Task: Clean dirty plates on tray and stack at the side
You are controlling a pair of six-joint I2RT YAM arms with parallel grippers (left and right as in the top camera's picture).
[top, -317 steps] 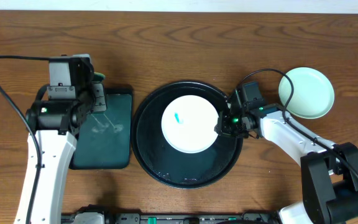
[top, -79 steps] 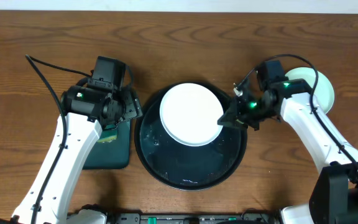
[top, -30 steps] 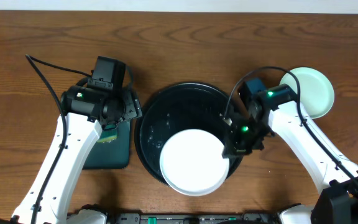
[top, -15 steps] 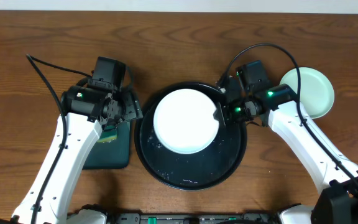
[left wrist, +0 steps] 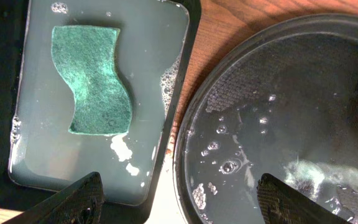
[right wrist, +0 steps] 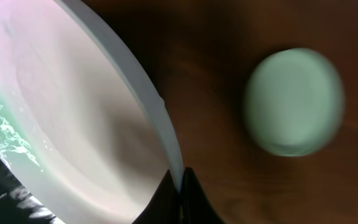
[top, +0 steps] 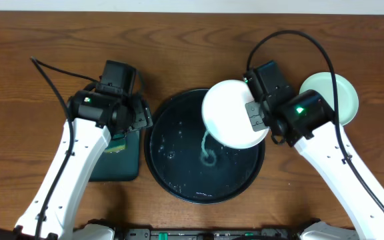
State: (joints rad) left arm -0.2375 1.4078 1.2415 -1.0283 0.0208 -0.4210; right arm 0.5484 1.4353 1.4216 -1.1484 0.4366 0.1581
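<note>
Since half a second ago the white plate (top: 232,120) has swung from the middle of the round black tray (top: 172,175) up to the tray's far right edge, and the right arm has risen with it. The right end effector (top: 254,118) is clamped on the plate's right rim; in the right wrist view its fingertips (right wrist: 180,188) pinch the thin edge, and the plate (right wrist: 73,124) stands tilted, clear of the tray. Below it a pale milky streak (top: 208,151) lies in the wet tray bottom. The mint plate (top: 331,100) sits flat on the table (top: 192,47), just right of the tray. The left end effector's jaws stand wide apart and empty above the gap between the black tray (left wrist: 303,93) and the rectangular tray (left wrist: 5,124). A green sponge (left wrist: 92,81) lies in that tray's soapy water.
</note>
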